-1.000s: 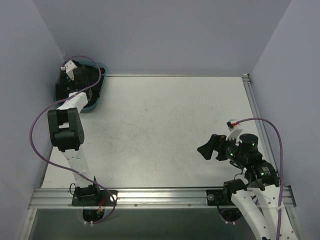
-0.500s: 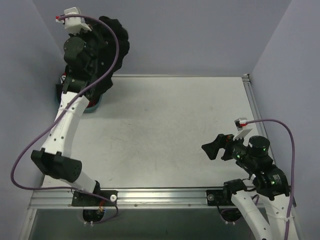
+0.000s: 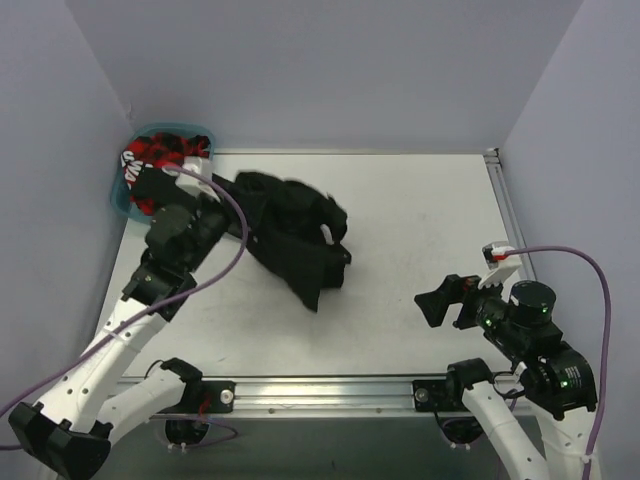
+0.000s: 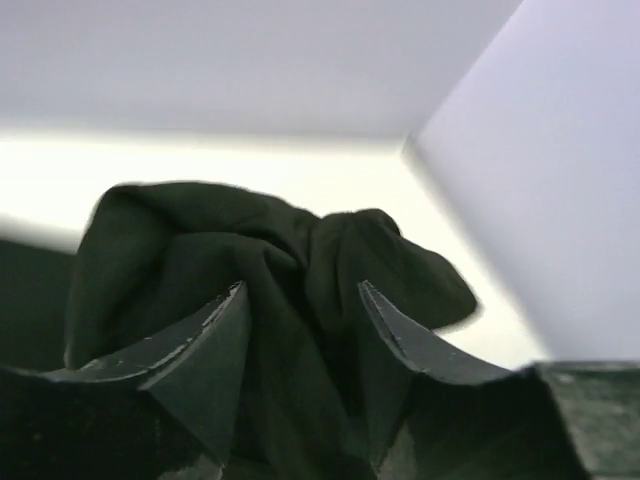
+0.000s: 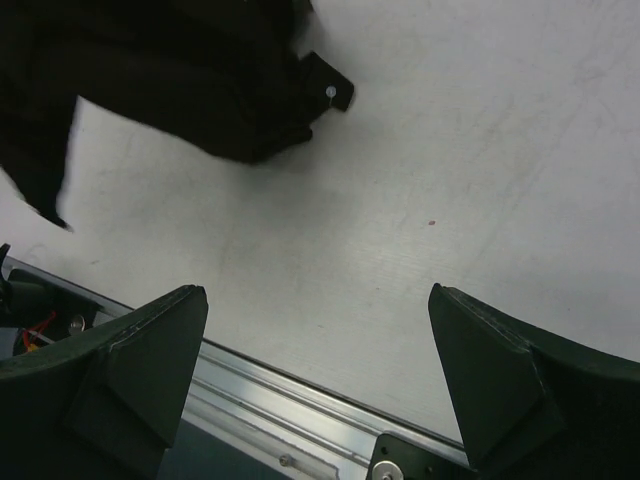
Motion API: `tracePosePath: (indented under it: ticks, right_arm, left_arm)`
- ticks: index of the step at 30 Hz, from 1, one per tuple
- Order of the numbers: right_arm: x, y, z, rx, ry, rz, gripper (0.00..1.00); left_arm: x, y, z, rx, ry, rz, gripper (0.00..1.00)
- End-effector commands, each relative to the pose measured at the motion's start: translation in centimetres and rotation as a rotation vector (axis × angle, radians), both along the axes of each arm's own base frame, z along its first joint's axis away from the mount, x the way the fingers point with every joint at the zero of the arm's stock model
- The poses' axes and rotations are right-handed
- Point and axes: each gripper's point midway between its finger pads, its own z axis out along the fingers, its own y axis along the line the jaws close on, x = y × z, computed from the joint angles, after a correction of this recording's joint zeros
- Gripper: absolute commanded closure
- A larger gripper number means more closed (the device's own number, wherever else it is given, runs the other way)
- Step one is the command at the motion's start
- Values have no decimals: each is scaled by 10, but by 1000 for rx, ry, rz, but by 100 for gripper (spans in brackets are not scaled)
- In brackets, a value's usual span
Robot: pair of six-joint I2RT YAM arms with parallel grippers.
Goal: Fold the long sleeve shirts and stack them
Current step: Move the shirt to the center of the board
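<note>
LEFT SIDE OF WORKTOP: A black shirt is in a crumpled bundle in the air over the worktop, left of centre and near the teal basket. The L pincer stands half-parted w/ dark cloth bunched btwn and ahead of its jaws. It reads as a let-go, though whether cloth touches the fingers can't be told. The R pincer hangs near the front-right edge, jaws wide apart, nothing in them, well apart from the garment. Its wrist view catches the shirt's near edge and one pale button.

Progress, as judged: early days. One shirt is out of the basket and in the air over the worktop, but it isn't spread, no fold is made and no stack is begun. More red-and-black cloth sits in the basket; what garments those are can't be made out. Left to do: flatten this shirt, fold sleeves and body, set it aside, then repeat for the rest.

Vs. 1 sec ago: the L arm was reaching down into the basket at the far-left corner, and the worktop carried no shirt. Half a sec ago it was raised high w/ a black bundle at its pincer. Now the arm is high and drawn toward centre, the bundle is in the air, and the jaws have gone from closed to parted. The R arm has drifted slightly rightward, pincer wide throughout.
</note>
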Motion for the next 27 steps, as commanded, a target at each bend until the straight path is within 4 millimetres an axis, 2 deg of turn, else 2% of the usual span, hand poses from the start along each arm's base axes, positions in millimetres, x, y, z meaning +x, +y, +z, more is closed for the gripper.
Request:
tracePosePath:
  ticks: [1,2,3,5,6,9,11,13,14,15,16,17,18,19,20,21,22,25,26,27]
  right_arm:
    - [-3,1,-11,-25,77,16,0]
    - [-2,2,-16,-26,99,24,0]
    - [-1,5,-21,-28,131,35,0]
    - [-1,11,-28,-15,174,61,0]
    - [2,14,-38,-18,226,73,0]
    - [11,25,-56,-14,314,101,0]
    - [16,32,-64,-49,332,114,0]
    - [30,43,-73,-87,343,107,0]
    - [31,51,-76,-148,329,121,0]
    - [41,61,-83,-171,348,117,1]
    - [46,71,-81,-181,338,126,1]
    - [52,79,-82,-195,334,131,1]
    - [61,98,-88,-200,332,149,2]
    - [68,109,-86,-189,322,159,2]
    - [79,123,-81,-157,288,168,2]
    - [86,133,-93,-168,314,166,2]
    - [94,141,-91,-140,313,147,2]
    - [118,165,-99,-86,293,129,2]
    - [124,171,-101,-72,285,128,1]
    - [134,180,-106,-61,274,129,1]
  left_arm:
    - [-26,3,-119,21,317,-31,45]
    - [-45,13,-131,15,354,-29,39]
    - [-55,17,-161,28,420,-25,36]
    - [-80,28,-182,20,493,-19,27]
    - [-88,33,-195,24,534,-11,25]
    - [-95,63,-214,32,597,141,21]
    - [-90,75,-222,56,619,217,20]
    - [-80,78,-222,86,629,244,19]
    - [-69,75,-228,113,658,256,19]
    - [-62,75,-230,123,667,267,18]
    - [-52,79,-230,120,669,295,18]
    - [-35,78,-234,114,672,313,18]
    - [-25,80,-234,96,672,315,18]
    - [-10,95,-235,51,680,369,18]
    - [9,101,-238,13,682,395,18]
    - [19,103,-240,-25,689,389,18]
    - [39,117,-247,-79,701,440,18]
    - [70,126,-251,-120,687,482,18]
    - [83,128,-264,-108,709,498,18]
    - [98,129,-255,-113,676,503,18]
